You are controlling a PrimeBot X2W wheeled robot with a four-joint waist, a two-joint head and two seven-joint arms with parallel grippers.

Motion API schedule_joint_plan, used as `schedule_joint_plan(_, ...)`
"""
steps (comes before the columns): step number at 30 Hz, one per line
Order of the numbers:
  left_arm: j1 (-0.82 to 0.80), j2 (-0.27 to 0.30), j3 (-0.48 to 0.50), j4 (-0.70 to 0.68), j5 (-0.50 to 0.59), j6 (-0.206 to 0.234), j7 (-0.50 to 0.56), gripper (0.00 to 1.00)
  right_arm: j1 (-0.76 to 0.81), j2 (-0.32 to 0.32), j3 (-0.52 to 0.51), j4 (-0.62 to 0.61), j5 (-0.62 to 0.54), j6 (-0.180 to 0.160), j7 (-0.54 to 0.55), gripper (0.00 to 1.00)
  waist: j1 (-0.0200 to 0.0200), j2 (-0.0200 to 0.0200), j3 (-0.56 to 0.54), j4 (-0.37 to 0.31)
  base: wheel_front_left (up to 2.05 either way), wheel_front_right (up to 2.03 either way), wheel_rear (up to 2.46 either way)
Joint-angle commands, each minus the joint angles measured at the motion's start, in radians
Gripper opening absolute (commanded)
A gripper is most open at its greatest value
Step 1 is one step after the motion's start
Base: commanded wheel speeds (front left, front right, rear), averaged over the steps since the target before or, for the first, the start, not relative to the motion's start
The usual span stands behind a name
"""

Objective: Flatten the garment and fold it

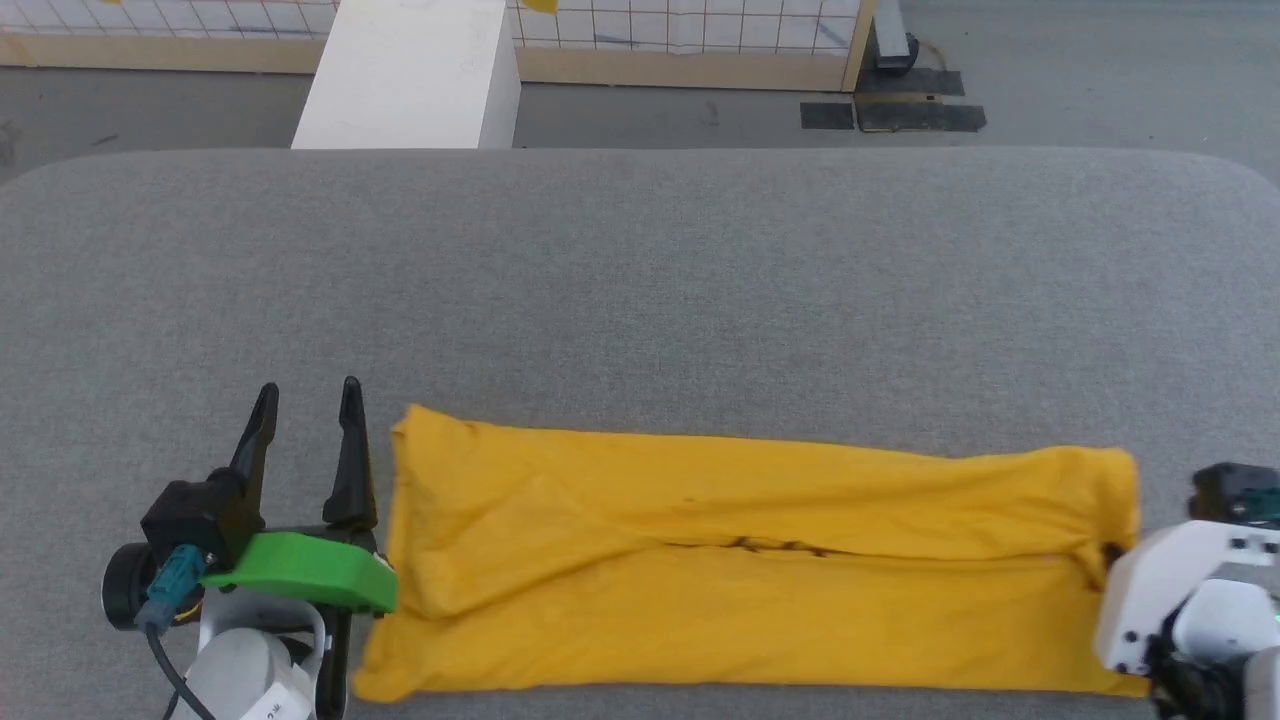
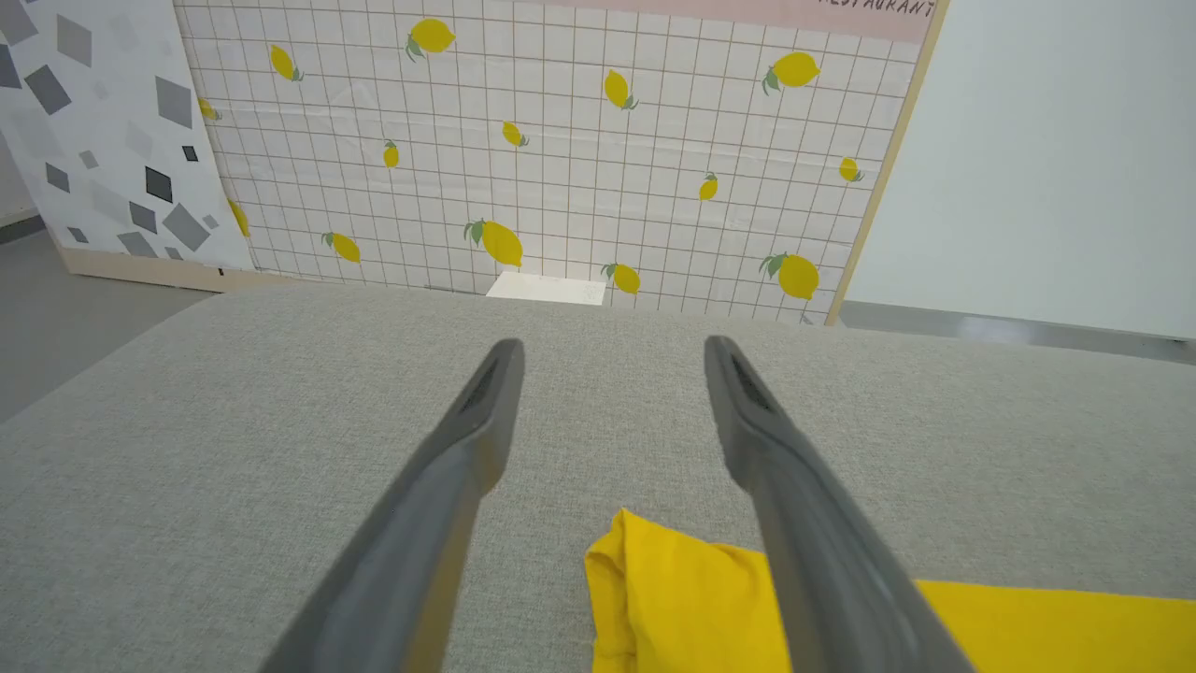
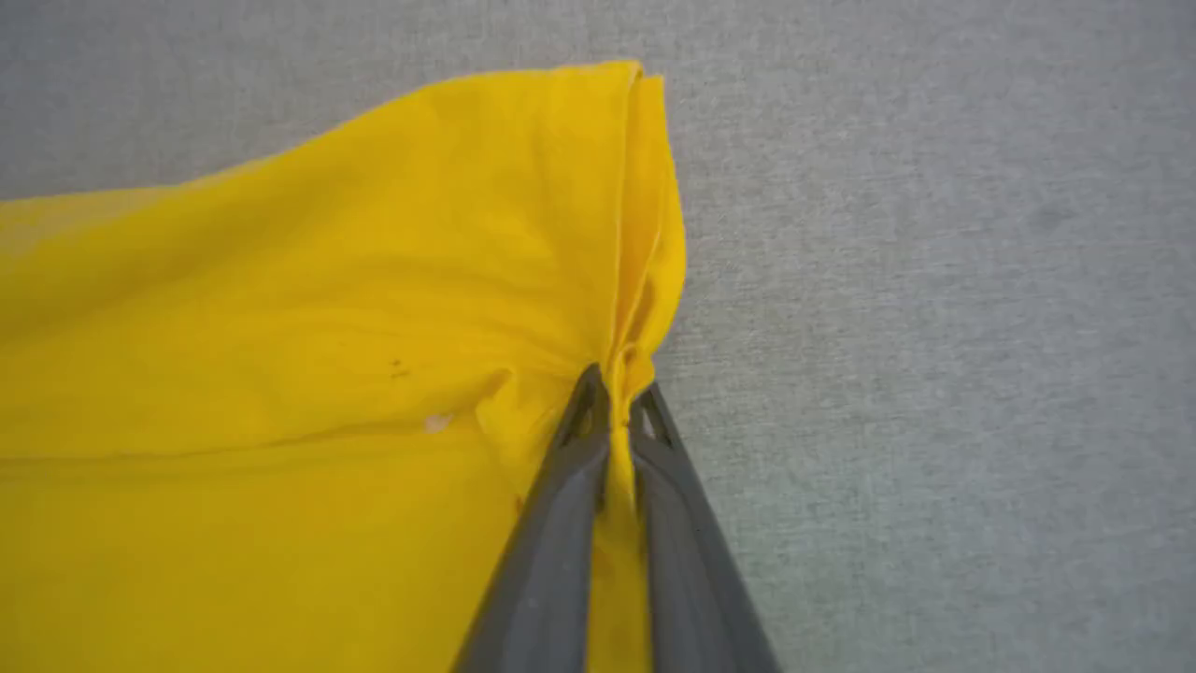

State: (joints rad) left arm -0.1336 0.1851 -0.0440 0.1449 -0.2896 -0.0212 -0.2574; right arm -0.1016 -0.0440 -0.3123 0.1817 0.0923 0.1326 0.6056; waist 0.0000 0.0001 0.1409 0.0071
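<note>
A bright yellow cotton T-shirt [image 1: 750, 600] lies folded on the grey cloth bench [image 1: 640, 280]. The right fingers [image 3: 551, 542] pinch its edge tight. The left fingers [image 1: 352, 450] stand wide open, empty.

Yellow shirt [image 1: 740, 570], folded into a long band.
It lies flat along the near edge of the grey desk [image 1: 640, 280], its long sides turned in to meet at a middle seam showing small dark marks; its right end bunches up, pinched in the right tool [image 3: 617, 416].
</note>
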Motion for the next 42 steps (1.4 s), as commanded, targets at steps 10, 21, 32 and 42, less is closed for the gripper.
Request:
schedule_joint_plan(10, -0.024, -0.017, 0.017, 0.012, 0.021, -0.025, -0.004, 1.0, -0.046, -0.013, -0.256, -0.047, -0.264, -0.002, -0.047, 0.0, 0.0, -0.0001, 0.024, 0.017, 0.0, 0.0, 0.0)
schedule_joint_plan(21, -0.004, -0.021, 0.026, 0.033, 0.031, -0.04, -0.004, 1.0, 0.05, -0.008, -0.141, -0.289, -0.146, -0.002, 0.175, 0.0, 0.0, -0.0001, -0.015, 0.028, 0.0, 0.0, 0.0)
schedule_joint_plan(32, -0.015, -0.023, 0.008, 0.056, 0.033, -0.047, -0.004, 1.0, 0.112, -0.007, 0.432, -0.78, 0.069, -0.002, 0.421, 0.0, 0.0, -0.0001, -0.013, 0.063, 0.0, 0.0, 0.0)
schedule_joint_plan(42, -0.075, -0.035, -0.007, 0.048, 0.035, -0.053, -0.004, 1.0, -0.117, -0.006, 0.728, -0.437, 0.101, -0.002, 0.204, 0.0, 0.0, -0.0001, 0.066, 0.113, 0.0, 0.0, 0.0)
